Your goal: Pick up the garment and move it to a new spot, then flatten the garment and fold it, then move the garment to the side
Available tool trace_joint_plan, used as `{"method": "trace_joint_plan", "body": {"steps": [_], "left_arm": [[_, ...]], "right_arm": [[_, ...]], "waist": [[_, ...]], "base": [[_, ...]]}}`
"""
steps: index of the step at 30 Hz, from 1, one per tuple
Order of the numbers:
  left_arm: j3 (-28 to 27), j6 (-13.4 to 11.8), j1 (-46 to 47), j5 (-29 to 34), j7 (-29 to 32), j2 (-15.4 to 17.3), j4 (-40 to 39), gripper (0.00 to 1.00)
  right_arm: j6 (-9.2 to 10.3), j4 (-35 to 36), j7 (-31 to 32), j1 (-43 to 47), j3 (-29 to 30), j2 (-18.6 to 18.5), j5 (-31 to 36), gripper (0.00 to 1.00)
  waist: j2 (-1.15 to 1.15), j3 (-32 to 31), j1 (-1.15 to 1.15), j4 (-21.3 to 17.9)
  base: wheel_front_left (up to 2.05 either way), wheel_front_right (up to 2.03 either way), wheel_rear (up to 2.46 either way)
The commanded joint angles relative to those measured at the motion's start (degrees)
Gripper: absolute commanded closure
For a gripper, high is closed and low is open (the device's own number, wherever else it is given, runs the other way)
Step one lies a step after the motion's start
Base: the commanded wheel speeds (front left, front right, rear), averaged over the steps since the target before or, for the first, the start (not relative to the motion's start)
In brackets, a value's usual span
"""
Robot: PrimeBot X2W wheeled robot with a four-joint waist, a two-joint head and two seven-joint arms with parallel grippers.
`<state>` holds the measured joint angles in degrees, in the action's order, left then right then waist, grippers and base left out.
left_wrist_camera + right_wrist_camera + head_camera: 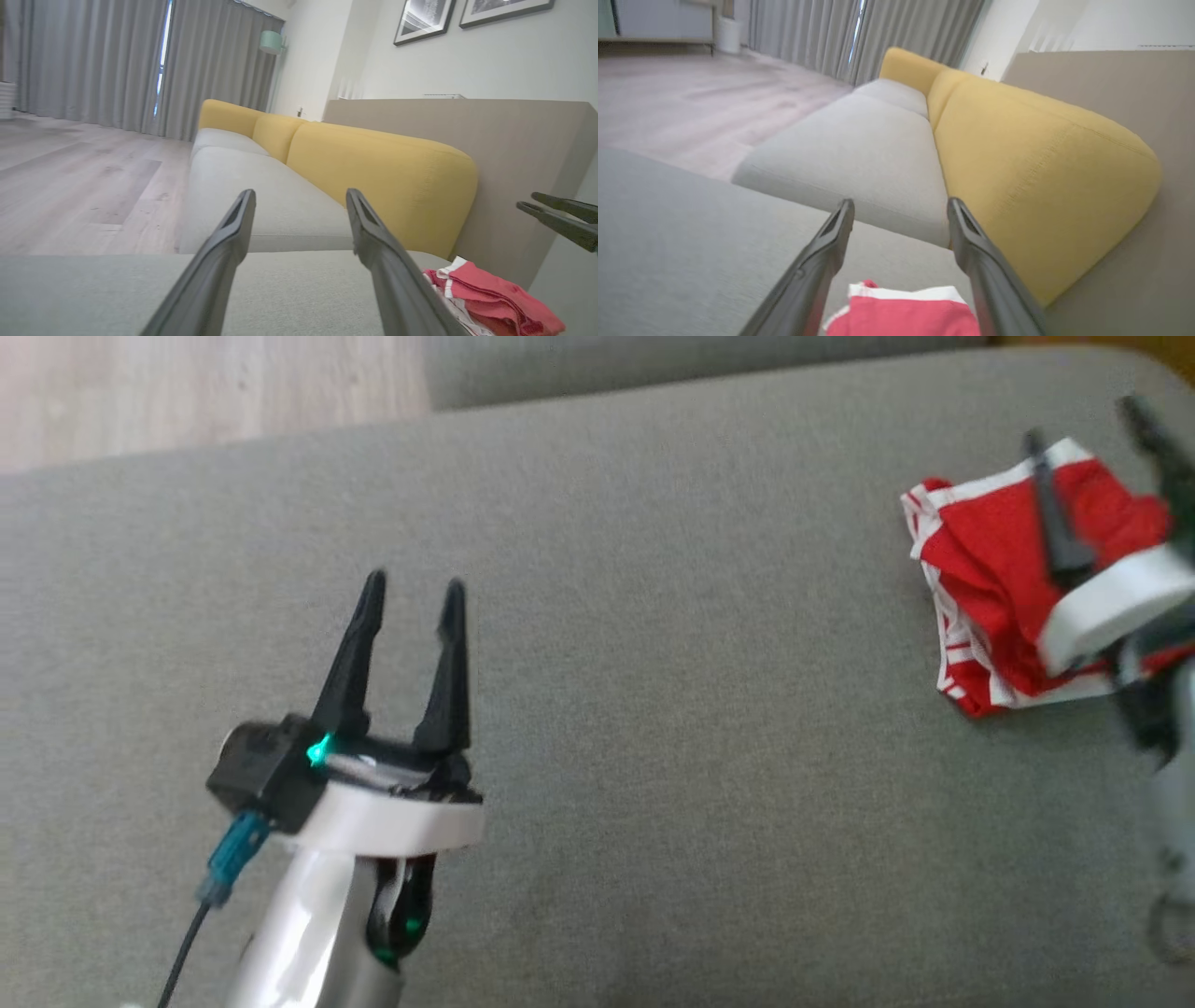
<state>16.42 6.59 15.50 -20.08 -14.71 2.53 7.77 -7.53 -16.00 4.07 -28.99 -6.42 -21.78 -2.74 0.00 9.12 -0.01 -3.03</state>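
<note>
the garment (990, 551) is lying as a bunched, folded heap, red with white bands, on the grey cushion (653, 663) near its right edge. the right gripper (1083, 422) is hovering over it, jaws wide, gripping nothing. the left gripper (415, 583) is standing wide and empty over the broad bare cushion at the left. wood floor (187, 392) is showing beyond the far edge.

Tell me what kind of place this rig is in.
Most likely a home living room: a long sofa with grey seats and yellow back cushions, floor-length grey curtains, framed pictures on the wall, and a wood floor.
</note>
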Motion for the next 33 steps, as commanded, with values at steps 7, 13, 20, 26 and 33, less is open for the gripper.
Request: {"method": "trace_joint_plan", "body": {"steps": [7,13,20,26,33], "left_arm": [[-4.97,-1.93,-4.26,-0.28,-0.29,0.34,-0.89,0.00],[-6.73,-2.54,-7.95,-0.31,-0.29,0.34,1.12,0.00],[-8.87,-1.66,-10.79,-3.93,-0.29,0.34,1.86,0.00],[-9.66,-1.28,-11.75,-3.78,-0.29,0.34,1.83,0.00],[-9.63,-1.31,-12.02,-3.24,-0.29,0.34,0.68,0.00]], "right_arm": [[0.04,5.93,-6.19,8.41,3.45,13.21,-1.73,0.00],[0.04,4.07,-11.69,16.16,6.23,18.75,-3.39,0.00],[0.04,-0.54,-17.01,22.29,3.80,18.88,-9.03,0.00],[0.04,-1.97,-18.32,22.39,3.09,18.89,-9.55,0.00],[0.04,-2.45,-18.81,21.55,3.06,18.90,-9.89,0.00]], "waist": [[0.00,-5.25,0.01,1.91],[0.00,-7.61,0.01,3.11],[0.00,-9.05,0.01,4.36],[0.00,-9.37,0.01,4.65],[0.00,-9.29,0.01,4.71]], "base": [[0.00,0.00,0.00],[0.00,0.00,0.00],[0.00,0.00,0.00],[0.00,0.00,0.00],[0.00,0.00,0.00]]}}
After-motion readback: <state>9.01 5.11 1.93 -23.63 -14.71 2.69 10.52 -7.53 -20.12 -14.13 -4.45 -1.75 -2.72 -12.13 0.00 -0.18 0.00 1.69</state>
